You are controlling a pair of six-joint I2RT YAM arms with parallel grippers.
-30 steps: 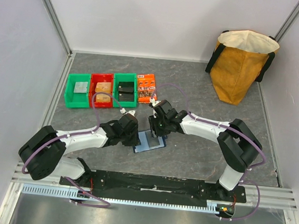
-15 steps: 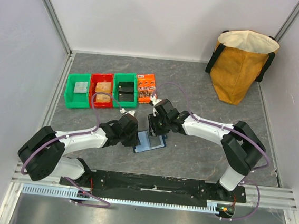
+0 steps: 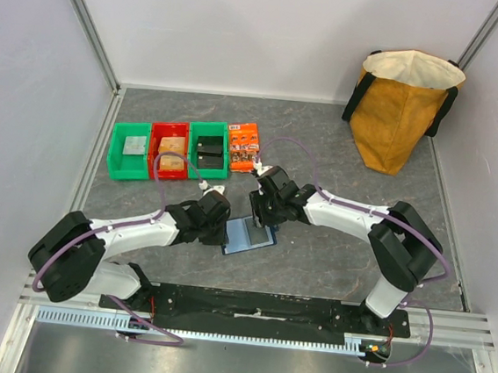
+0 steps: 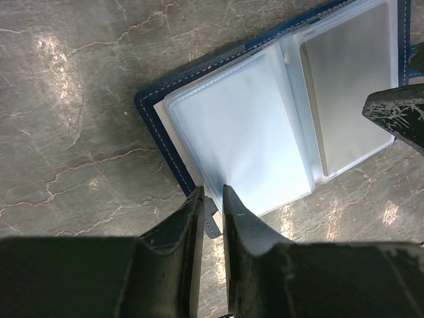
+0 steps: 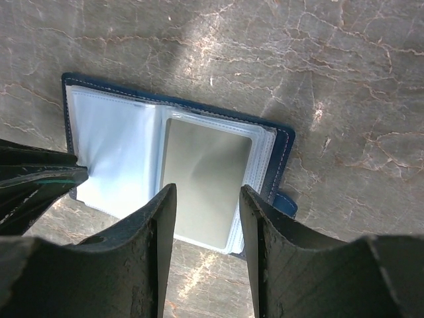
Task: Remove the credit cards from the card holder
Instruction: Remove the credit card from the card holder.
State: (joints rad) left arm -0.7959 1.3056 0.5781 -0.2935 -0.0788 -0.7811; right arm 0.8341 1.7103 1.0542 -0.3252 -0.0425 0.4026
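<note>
**Right claw lining up on the card, left claw pinning the holder**

The small dark navy blue folding card holder [image 3: 250, 237] with pale clear plastic sleeves is lying open and flat on the grey marbled bench [image 3: 339, 257], between the two arms. One thin tan-gold rectangular credit card [image 5: 205, 159] is sitting inside the sleeve [image 5: 263, 147] on one page. The facing page is looking empty, and I cannot tell if more cards are hiding underneath.

The left claw [image 4: 211, 193] is nearly together and appears to be pinching the holder's near edge at the outer corner of the empty page. The right claw [image 5: 207, 192] is hovering with its fingers apart, straddling the card's width and gripping nothing.

Judgement: the step is getting hold of the card. The right claw should be coming down onto the card's edge at the sleeve's mouth, though which side that is isn't clear here. Catching plastic together with card is the risk. The pull should be running along the sleeve while the left claw is holding the wallet down, or the whole thing is likely sliding.
</note>
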